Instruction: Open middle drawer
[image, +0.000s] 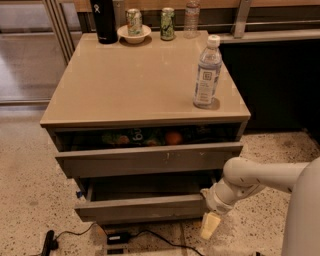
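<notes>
Camera view: we look down on a cabinet, its tabletop (130, 80) filling the upper half of the frame.
Middle drawer (142, 208): it sits in the lower centre, under the top drawer (150, 160). It stands partly out, and a strip of bare grey interior shows behind its slanted front.
Pincer (210, 227): it hangs at lower right, tip pointing down at the floor (30, 200), on the single pale arm (255, 175) that enters from the right edge. It is open, and we see nothing in its hold.
Drawer from pincer: the drawer lies to the left and slightly higher. Its right end is just beside the wrist.
Long axis: the drawer front runs left to right across the frame.
Facing: the front faces the bottom edge of the frame, so we judge the pull runs that way.
Judgement: the drawer looks only partly open. To draw it further, the pincer need only keep pulling the front's right end towards the bottom edge of the frame.
</notes>
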